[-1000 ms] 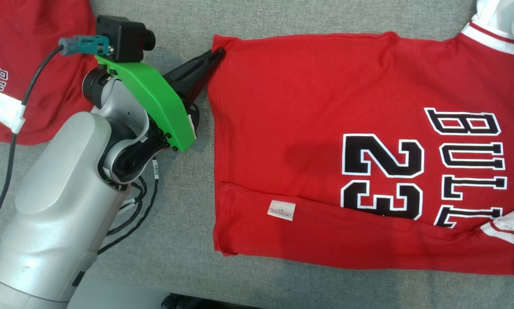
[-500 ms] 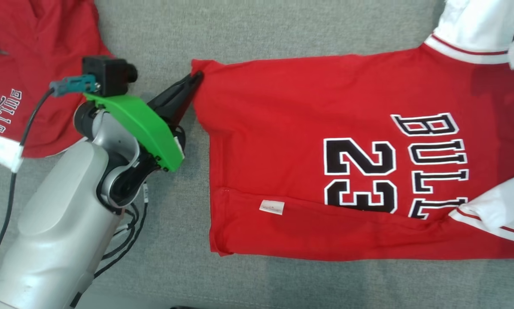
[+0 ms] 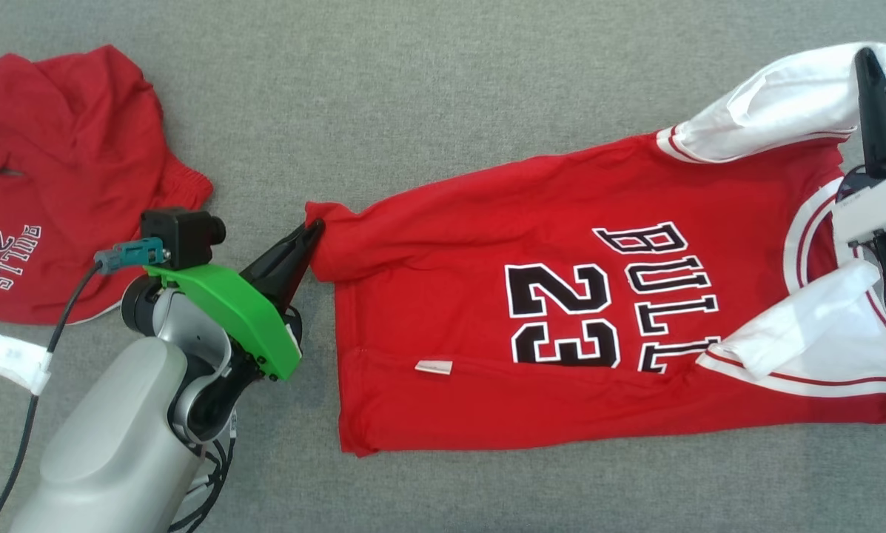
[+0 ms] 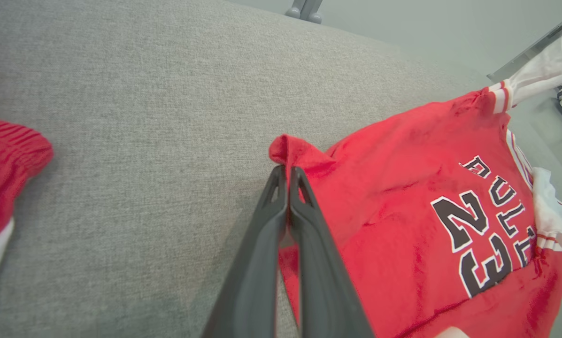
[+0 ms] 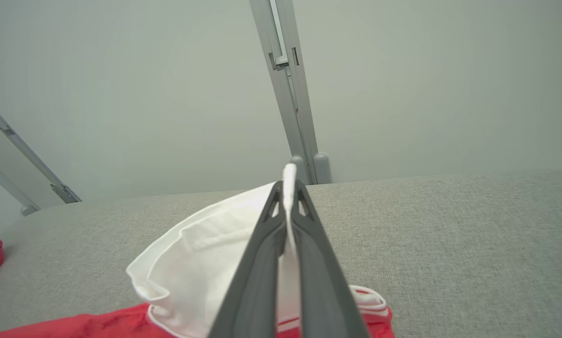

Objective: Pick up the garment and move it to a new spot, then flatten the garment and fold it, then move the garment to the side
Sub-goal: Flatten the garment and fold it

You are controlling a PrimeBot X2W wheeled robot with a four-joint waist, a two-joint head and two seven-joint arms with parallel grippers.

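Red fabric jersey [image 3: 443, 296] held at both ends, likely for folding its far side over: left pincer [image 3: 314, 228] clamped on its hem corner [image 3: 331, 222], right pincer [image 3: 864, 58] clamped on its white sleeve [image 3: 783, 104].

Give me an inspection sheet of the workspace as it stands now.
Surface: grey fabric top.
Job's things: red jersey spread out, number 23 facing up, near edge folded over.
Clutter: second red garment, rumpled, at the far left, apart from the jersey.
Grippers: left gripper shut on the jersey's hem corner; right gripper shut on its white sleeve.
Cables: dark cable beside the left arm, with a white tag.
Surroundings: pale wall and grey post beyond the surface.
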